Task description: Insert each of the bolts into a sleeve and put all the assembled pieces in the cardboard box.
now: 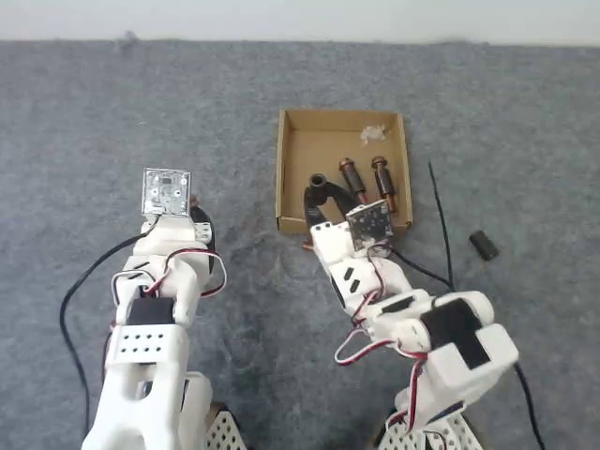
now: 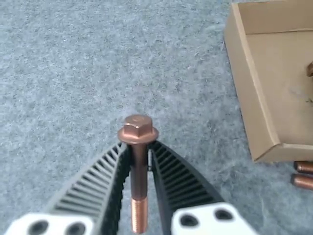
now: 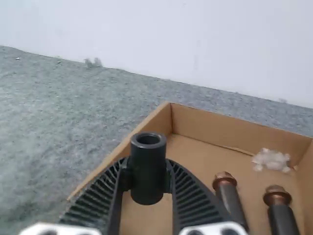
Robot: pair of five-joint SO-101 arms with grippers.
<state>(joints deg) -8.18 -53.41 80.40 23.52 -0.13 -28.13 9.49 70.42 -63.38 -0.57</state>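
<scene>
Over at 9 o'clock on the grey felt (image 1: pixel 94 141), with the left gripper (image 2: pixel 138 146): pinched down to a narrow slit on a copper bolt (image 2: pixel 138 161), clamping the shank just under the flanged hex head, with the threaded end pointing back toward the wrist. Well apart from the cardboard box (image 2: pixel 244 88).

Now across to the right gripper (image 3: pixel 146 165): spread only as wide as a black sleeve (image 3: pixel 147 171), squeezing it at mid-body, with the open bore facing up. From above, holding that sleeve over the box, at about 9 o'clock of its floor, just inside the wall.

Inside the box, toward 4 o'clock: one assembled piece (image 1: pixel 353 183) and a second assembled piece (image 1: pixel 384 187), lying side by side with copper heads toward 12. Up in the 1 o'clock corner, a small white scrap (image 1: pixel 375 131).

Out on the felt at 4 o'clock of the box, well apart from it: a loose sleeve (image 1: pixel 484 245), near a thin black cable (image 1: pixel 441 216). Just outside the 7 o'clock corner, two copper ends (image 2: pixel 303 174), too cropped to say more.
</scene>
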